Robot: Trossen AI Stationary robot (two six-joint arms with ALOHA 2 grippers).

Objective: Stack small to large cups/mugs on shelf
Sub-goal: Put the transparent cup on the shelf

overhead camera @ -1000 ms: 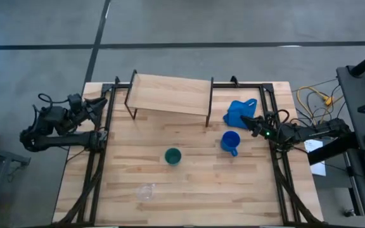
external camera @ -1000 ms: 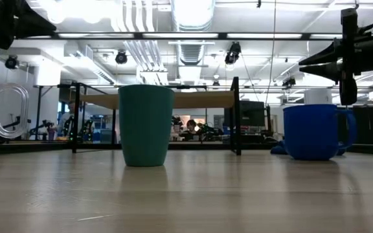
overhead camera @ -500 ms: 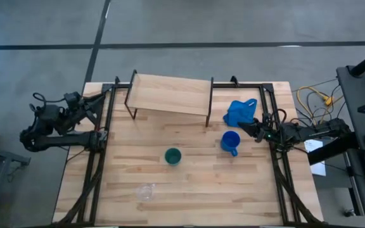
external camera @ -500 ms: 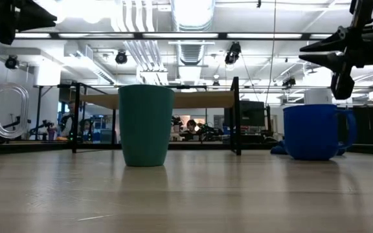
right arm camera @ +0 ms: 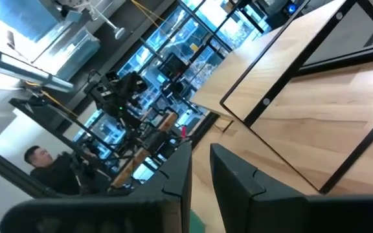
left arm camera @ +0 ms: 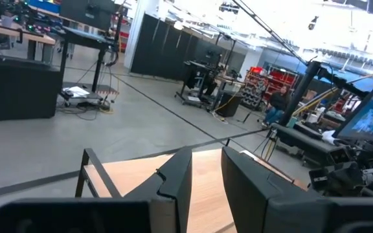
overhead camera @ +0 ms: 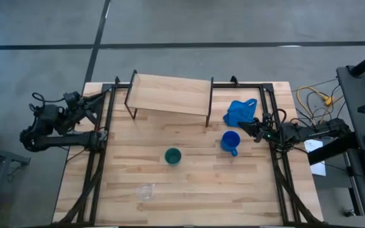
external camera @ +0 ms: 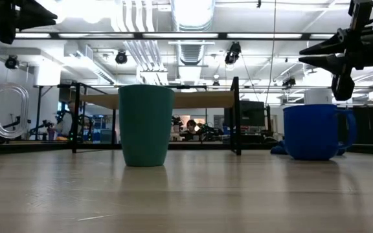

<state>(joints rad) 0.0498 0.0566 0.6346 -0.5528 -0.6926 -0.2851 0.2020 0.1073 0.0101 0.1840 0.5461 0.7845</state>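
The bright blue mug (overhead camera: 230,142) (external camera: 315,131) stands on its base on the table, handle toward the near right. The dark green cup (overhead camera: 173,156) (external camera: 146,125) stands upright mid-table. The tiny clear glass cup (overhead camera: 146,192) (external camera: 2,111) sits near the table's near edge. The shelf (overhead camera: 170,95) (external camera: 199,100) stands on its dark legs at the far side, nothing on it. My right gripper (overhead camera: 242,125) (external camera: 301,54) hovers just right of and above the blue mug, open by a narrow gap. My left gripper (overhead camera: 99,101) (left arm camera: 206,175) waits at the left edge, fingers narrowly apart.
A crumpled blue cloth (overhead camera: 241,111) lies right of the shelf, just beyond the blue mug and under my right arm. Dark metal frame rails (overhead camera: 103,158) run along both sides of the table. Bare wood lies between the cups and the shelf.
My right gripper has moved a little toward the table's left, closer to the blue mug, and has risen slightly while turning, then held still for the last half second. The cups and the shelf have stayed where they were.
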